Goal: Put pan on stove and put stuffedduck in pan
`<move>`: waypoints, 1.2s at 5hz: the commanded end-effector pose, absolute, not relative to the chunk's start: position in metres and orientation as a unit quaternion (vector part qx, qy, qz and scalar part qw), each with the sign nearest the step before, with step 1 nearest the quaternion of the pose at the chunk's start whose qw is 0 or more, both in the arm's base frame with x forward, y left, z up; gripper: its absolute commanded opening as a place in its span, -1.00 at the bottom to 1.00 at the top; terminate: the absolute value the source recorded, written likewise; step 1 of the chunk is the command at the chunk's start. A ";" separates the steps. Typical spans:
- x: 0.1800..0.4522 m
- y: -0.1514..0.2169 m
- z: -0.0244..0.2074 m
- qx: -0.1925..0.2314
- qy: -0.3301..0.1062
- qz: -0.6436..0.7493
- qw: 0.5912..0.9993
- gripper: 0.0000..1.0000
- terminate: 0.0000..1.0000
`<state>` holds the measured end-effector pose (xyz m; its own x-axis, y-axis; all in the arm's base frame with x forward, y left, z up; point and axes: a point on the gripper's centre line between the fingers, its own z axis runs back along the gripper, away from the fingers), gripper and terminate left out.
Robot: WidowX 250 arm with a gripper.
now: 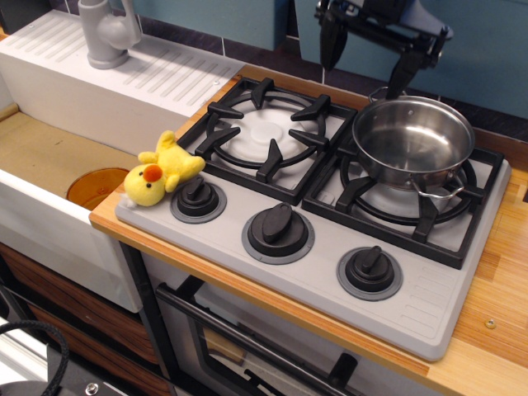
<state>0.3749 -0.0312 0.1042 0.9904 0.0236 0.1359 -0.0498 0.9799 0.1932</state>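
Observation:
The pan (412,142), a shiny steel pot with wire loop handles, stands on the right burner of the grey stove (330,264). The stuffedduck (158,176), yellow with an orange beak, lies on its side on the stove's front left corner, next to the left knob. My gripper (365,63) hangs open and empty at the top of the view, above the back of the stove, just behind and left of the pan. Its two black fingers (330,45) point down, wide apart.
A white sink (49,157) with a grey tap (107,33) lies left of the stove, with an orange bowl in it. Three black knobs (278,231) line the stove front. The wooden counter (495,305) runs along the right.

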 end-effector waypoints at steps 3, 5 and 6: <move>0.373 -0.041 0.063 0.070 -0.117 0.019 0.990 1.00 -1.00; 0.379 -0.044 0.047 0.060 -0.118 0.017 0.991 -1.00 -1.00; 0.381 -0.045 0.048 0.062 -0.117 0.019 0.991 -1.00 -1.00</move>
<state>0.3751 -0.0421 0.0400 0.9781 0.0320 0.2057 -0.0580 0.9909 0.1217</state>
